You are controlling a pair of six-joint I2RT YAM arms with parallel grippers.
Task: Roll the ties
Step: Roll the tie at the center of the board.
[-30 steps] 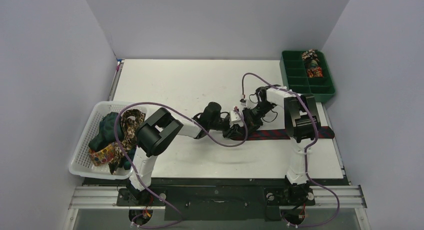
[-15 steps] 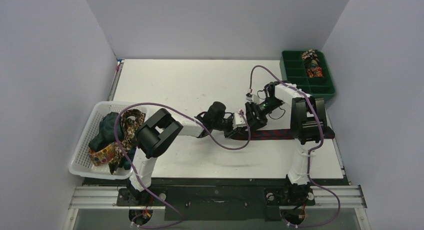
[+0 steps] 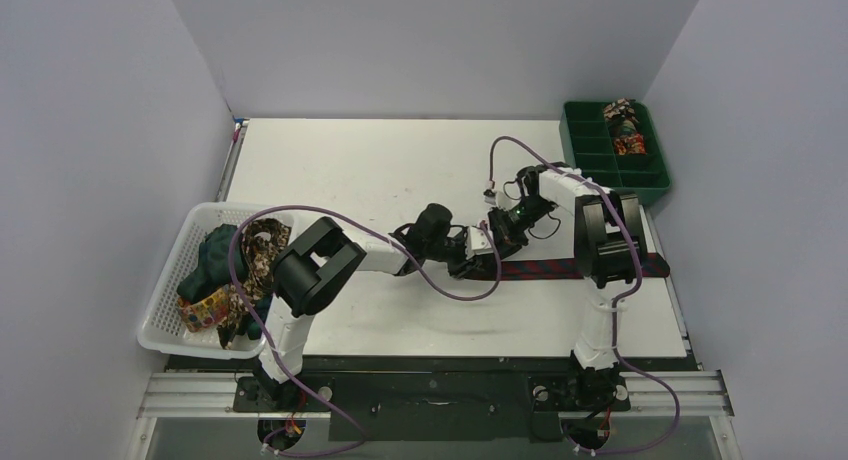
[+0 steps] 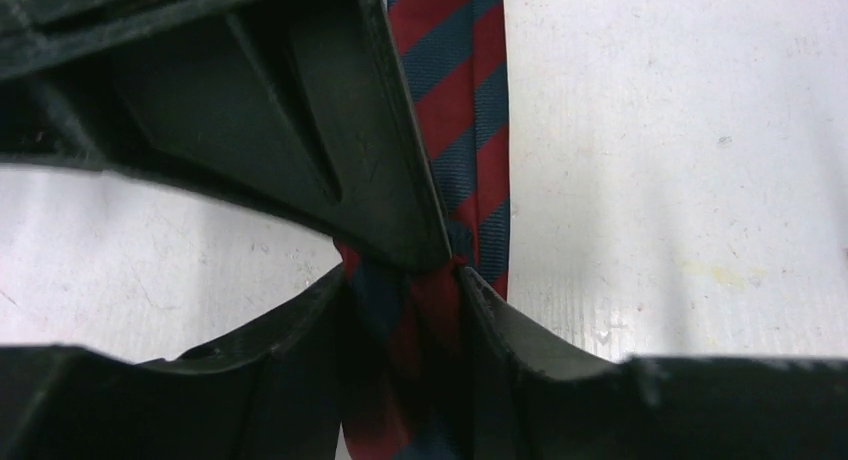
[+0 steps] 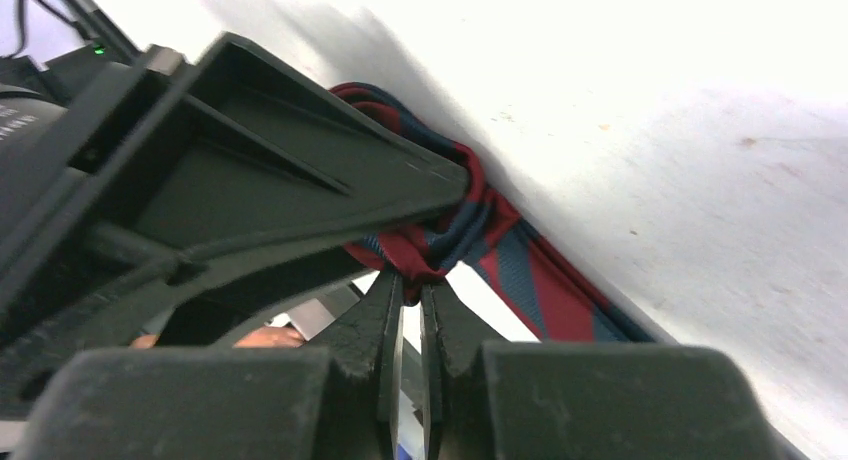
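A dark navy tie with red diagonal stripes (image 3: 560,268) lies flat along the right half of the table, its left end bunched up where both grippers meet. My left gripper (image 3: 470,258) is partly open around that bunched end; the fabric (image 4: 460,100) fills the gap of the left gripper (image 4: 402,277). My right gripper (image 3: 500,232) comes in from the far side. In the right wrist view the right gripper (image 5: 412,280) is shut on a small red fold of the tie (image 5: 530,280), close against one left finger (image 5: 300,180).
A white mesh basket (image 3: 160,320) at the left edge holds several loose ties (image 3: 235,270). A green compartment tray (image 3: 590,170) at the back right holds rolled ties (image 3: 625,125). Purple cables loop over both arms.
The right gripper lifted off the tie end, opened, and has shut again on the fold. The left gripper stayed in place with the bunched end.
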